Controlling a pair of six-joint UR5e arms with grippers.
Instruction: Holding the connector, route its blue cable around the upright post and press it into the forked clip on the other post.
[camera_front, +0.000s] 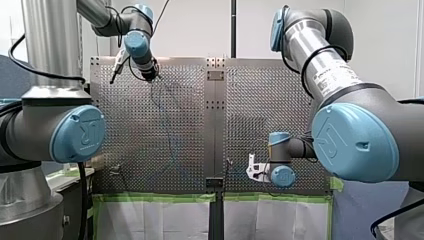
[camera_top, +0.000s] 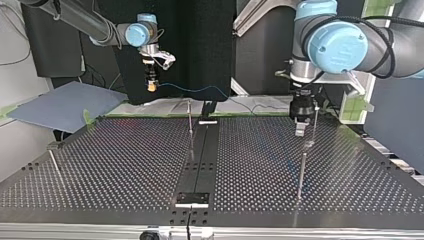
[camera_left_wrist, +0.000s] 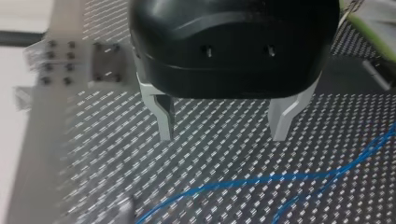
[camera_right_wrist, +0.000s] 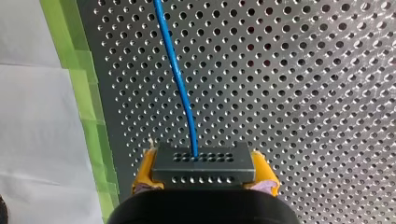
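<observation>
Connector (camera_right_wrist: 203, 158) dark, rectangular, hole-dotted, pinched in yellow-padded right claw (camera_right_wrist: 204, 171).

Top view: right pincer (camera_top: 150, 86) at left, far side of bench (camera_top: 125, 165); connector (camera_right_wrist: 203, 167) sat between its fingers (camera_right_wrist: 145, 169); cable (camera_top: 200, 90) ran rightward beyond centre post (camera_top: 189, 116); left pincer (camera_top: 300, 129) at right, over bench.

Perforated metal table (camera_top: 125, 165); thin upright posts (camera_top: 301, 172) stand on it; blue cable (camera_left_wrist: 243, 181) across it

The flat dark connector (camera_right_wrist: 203, 163) sits between the yellow pads (camera_right_wrist: 145, 169) on my right gripper (camera_right_wrist: 204, 171). The thin blue cable (camera_right_wrist: 180, 79) leaves the right wrist view. The thin metal post (camera_top: 301, 172) has a top too small to tell.
</observation>
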